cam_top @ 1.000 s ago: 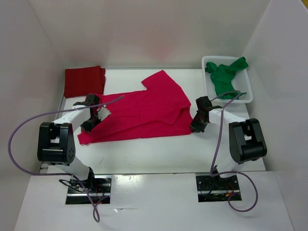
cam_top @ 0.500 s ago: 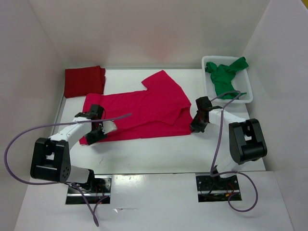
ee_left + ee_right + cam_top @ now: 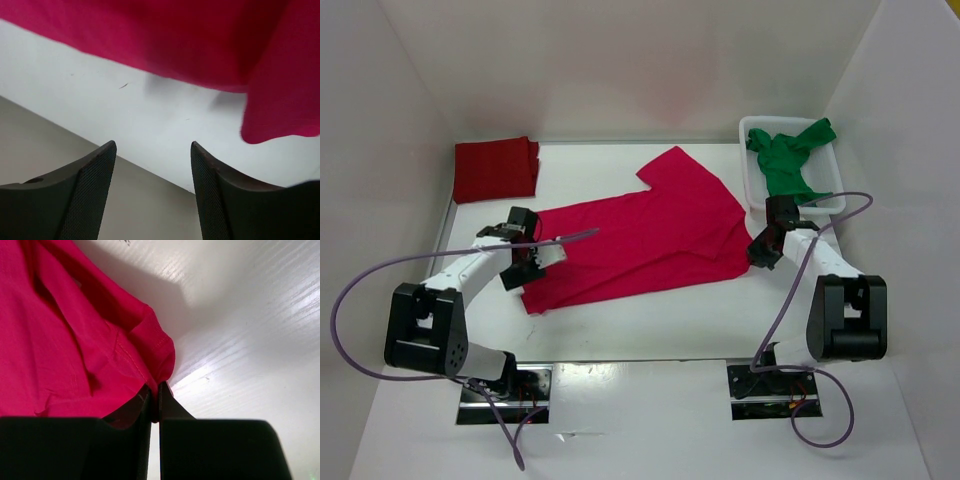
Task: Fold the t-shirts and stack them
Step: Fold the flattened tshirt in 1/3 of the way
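A crimson t-shirt (image 3: 640,240) lies spread across the table's middle. My right gripper (image 3: 760,252) is shut on its right hem (image 3: 155,372), the cloth pinched between the jaws. My left gripper (image 3: 532,268) hangs open at the shirt's left end, nothing between its fingers (image 3: 95,175); the crimson cloth (image 3: 200,40) lies just beyond them. A dark red t-shirt (image 3: 495,168) lies folded at the back left. A green t-shirt (image 3: 788,160) is bunched in the white basket (image 3: 752,172) at the back right.
White walls close in the table on three sides. The basket stands just behind my right gripper. The table's left edge (image 3: 100,145) runs below my left fingers. Purple cables loop off both arms.
My left gripper has opened and let go of the crimson shirt's left end. My right gripper has dragged the shirt to the right, toward the basket.
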